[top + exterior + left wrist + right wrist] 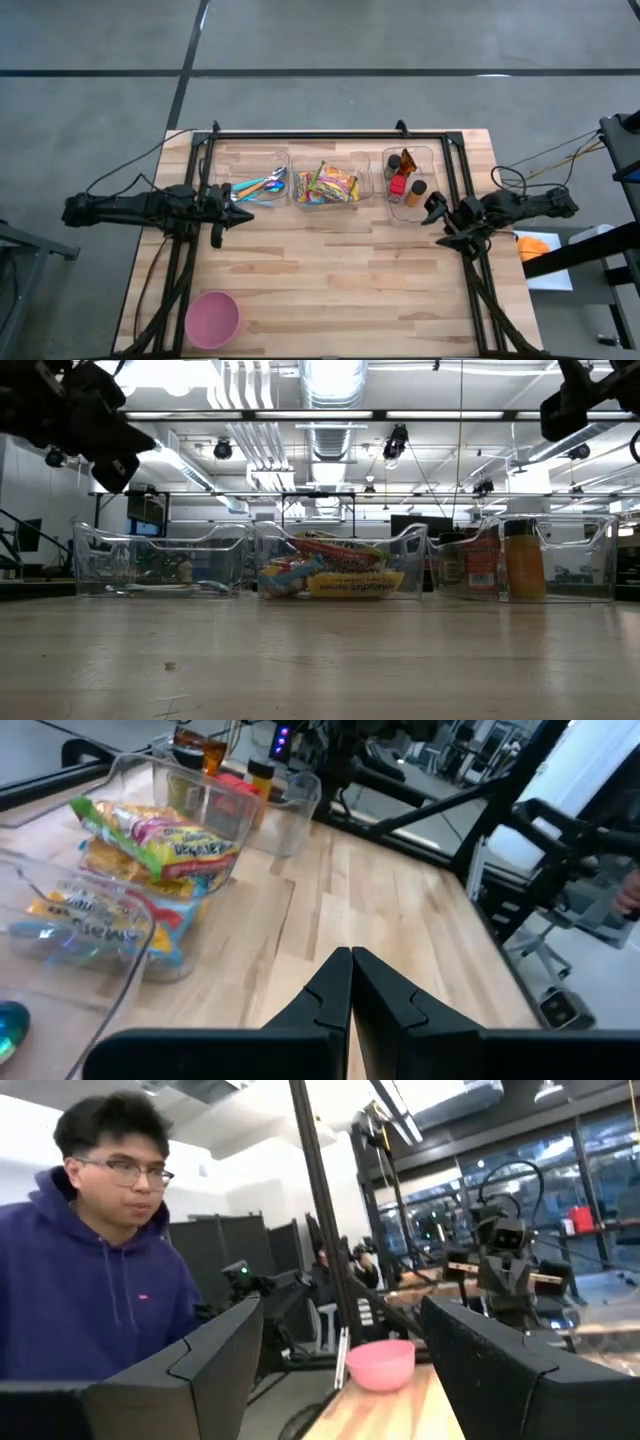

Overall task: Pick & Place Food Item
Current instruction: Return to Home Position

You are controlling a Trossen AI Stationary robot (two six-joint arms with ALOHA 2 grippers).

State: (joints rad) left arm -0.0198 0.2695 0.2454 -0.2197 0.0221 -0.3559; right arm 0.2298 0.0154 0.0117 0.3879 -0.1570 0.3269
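Observation:
The food items are colourful snack packets (325,185) lying in the middle of three clear bins (365,180) along the table's far side; they also show in the low view (330,572) and the left wrist view (150,845). My left gripper (243,213) hovers shut above the table, just near-side of the spoon bin (262,185), its fingers (340,982) together and holding nothing. My right gripper (432,212) hangs open in the air by the bottle bin (410,185), tipped slightly upward with nothing between its fingers (225,1345). A pink bowl (212,318) stands at the near left corner.
The left bin holds coloured spoons (258,186), the right bin bottles (522,558). A black frame (330,133) runs round the table's far and side edges. Bare wood lies between the bins and the pink bowl (380,1363). A person in a purple hoodie (90,1290) sits off the table's near side.

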